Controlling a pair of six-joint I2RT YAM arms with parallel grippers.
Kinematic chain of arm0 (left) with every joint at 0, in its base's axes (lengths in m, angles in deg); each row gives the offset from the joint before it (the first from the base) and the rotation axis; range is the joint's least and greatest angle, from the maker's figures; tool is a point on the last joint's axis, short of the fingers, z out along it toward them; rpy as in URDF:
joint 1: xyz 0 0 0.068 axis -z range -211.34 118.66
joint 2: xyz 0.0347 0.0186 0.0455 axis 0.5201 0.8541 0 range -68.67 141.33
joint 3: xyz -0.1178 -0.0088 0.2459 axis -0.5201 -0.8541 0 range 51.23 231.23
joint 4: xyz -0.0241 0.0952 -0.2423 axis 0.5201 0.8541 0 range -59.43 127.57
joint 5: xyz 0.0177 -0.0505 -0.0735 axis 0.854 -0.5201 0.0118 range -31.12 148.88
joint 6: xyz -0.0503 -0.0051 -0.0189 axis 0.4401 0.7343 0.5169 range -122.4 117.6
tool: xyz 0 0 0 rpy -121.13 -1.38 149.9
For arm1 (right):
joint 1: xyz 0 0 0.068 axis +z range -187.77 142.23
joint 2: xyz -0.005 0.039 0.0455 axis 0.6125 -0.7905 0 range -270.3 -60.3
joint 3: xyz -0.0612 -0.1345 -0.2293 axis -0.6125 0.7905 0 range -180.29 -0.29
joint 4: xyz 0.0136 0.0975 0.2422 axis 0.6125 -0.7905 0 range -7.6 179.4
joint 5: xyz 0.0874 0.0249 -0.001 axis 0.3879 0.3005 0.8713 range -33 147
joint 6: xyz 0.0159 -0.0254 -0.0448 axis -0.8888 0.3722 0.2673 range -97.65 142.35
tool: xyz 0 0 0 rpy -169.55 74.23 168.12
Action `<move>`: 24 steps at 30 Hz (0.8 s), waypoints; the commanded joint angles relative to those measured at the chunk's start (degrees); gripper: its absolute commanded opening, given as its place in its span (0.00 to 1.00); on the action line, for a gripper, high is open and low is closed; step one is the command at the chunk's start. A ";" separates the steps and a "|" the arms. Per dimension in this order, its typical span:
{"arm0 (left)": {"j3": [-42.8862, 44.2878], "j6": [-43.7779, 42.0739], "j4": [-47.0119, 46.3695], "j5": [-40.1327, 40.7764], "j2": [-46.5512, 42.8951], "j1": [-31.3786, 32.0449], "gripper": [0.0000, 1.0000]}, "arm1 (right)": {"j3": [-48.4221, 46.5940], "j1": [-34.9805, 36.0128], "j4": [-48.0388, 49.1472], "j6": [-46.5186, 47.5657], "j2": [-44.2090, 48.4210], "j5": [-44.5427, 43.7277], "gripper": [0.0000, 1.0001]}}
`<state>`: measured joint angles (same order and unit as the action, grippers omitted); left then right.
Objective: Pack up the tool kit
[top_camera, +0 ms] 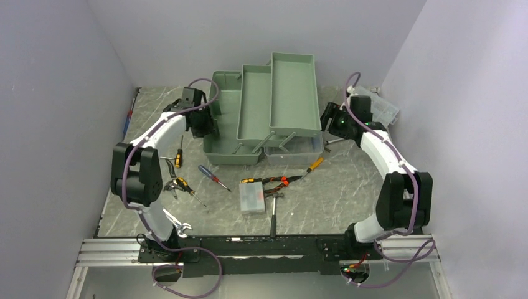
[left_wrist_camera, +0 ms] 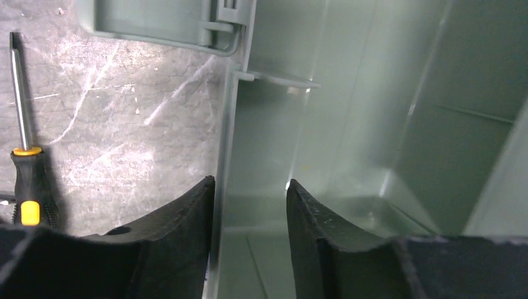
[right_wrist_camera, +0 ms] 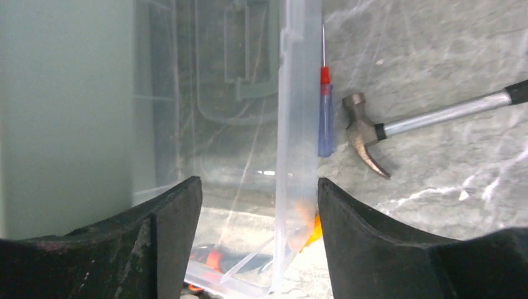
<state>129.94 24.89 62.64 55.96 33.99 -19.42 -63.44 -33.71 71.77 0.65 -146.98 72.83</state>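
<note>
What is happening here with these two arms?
Both arms are at the open green toolbox. The left claw straddles its left wall; the right claw hovers beside its top tray. Both claws are open. A hammer, pliers and screwdrivers lie on the table, not yet packed.

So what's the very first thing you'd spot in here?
The big green toolbox at the back of the table, its trays fanned open like steps. Both arms reach to it: the left gripper straddles its wall, the right gripper hovers beside its top tray. Tools like a hammer lie scattered in front.
</note>
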 commanded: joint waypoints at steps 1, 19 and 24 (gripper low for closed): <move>2.53 2.53 -0.43 -3.10 -7.95 -0.84 0.53 | -1.43 -3.68 2.39 -4.00 6.08 8.11 0.71; -5.85 -5.67 5.74 13.49 -17.94 -9.36 0.88 | -0.06 -9.42 9.94 -8.49 19.36 6.42 0.75; -2.63 -6.65 10.19 14.63 -8.55 -9.42 0.81 | -2.00 -9.42 10.14 -9.97 21.64 8.50 0.75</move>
<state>125.16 20.73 69.57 67.39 20.02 -28.99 -63.18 -43.13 78.64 -7.74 -127.96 79.67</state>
